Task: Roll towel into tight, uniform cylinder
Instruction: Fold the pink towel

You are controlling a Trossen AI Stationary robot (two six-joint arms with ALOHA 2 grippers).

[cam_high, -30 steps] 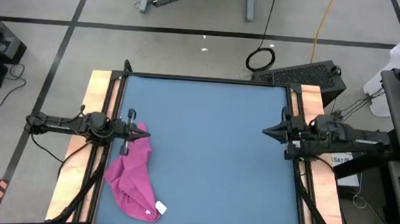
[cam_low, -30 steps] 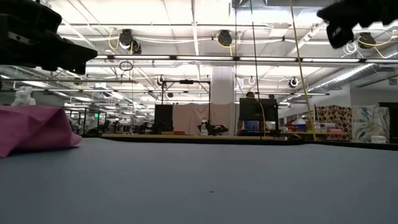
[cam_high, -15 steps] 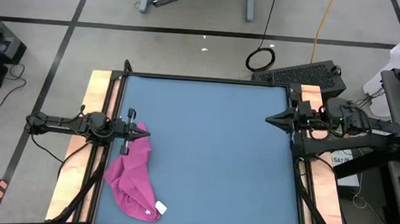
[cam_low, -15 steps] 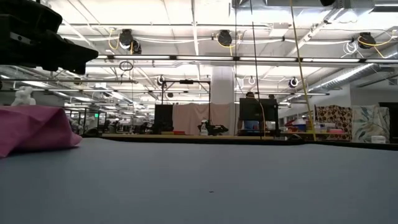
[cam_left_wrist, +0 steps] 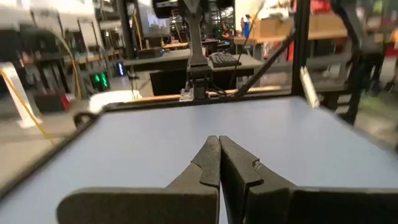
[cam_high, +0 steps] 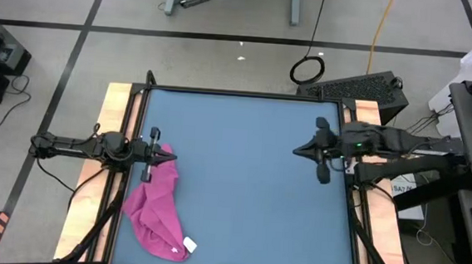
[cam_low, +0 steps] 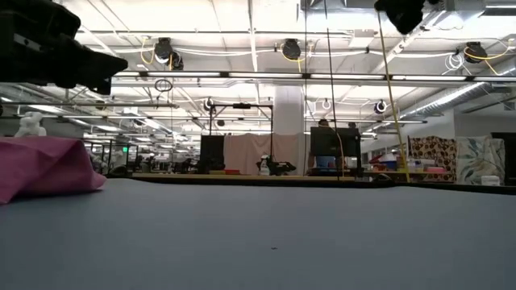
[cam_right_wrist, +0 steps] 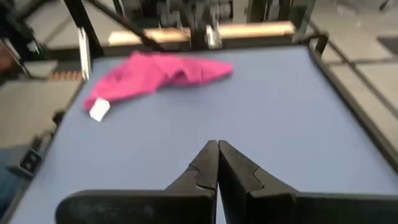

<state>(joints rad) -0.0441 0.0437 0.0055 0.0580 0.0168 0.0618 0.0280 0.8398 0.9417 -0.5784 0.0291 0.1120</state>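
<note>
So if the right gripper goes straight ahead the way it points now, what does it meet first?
Probably nothing soon. The shut right gripper points across the bare blue table toward the left side. The towel lies off its line, so it may pass the cloth, though depth is unclear.

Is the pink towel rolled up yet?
No. The towel lies crumpled in a loose heap on the table, its white tag showing.

So the towel (cam_high: 158,203) is a solid magenta-pink with a tiny white tag (cam_high: 189,245) on one corner, no pattern at all. It's on a plain slate-blue table (cam_high: 241,182) with light wood strips down both sides, and both arms are black, each claw (cam_high: 168,153) (cam_high: 297,150) included.
</note>
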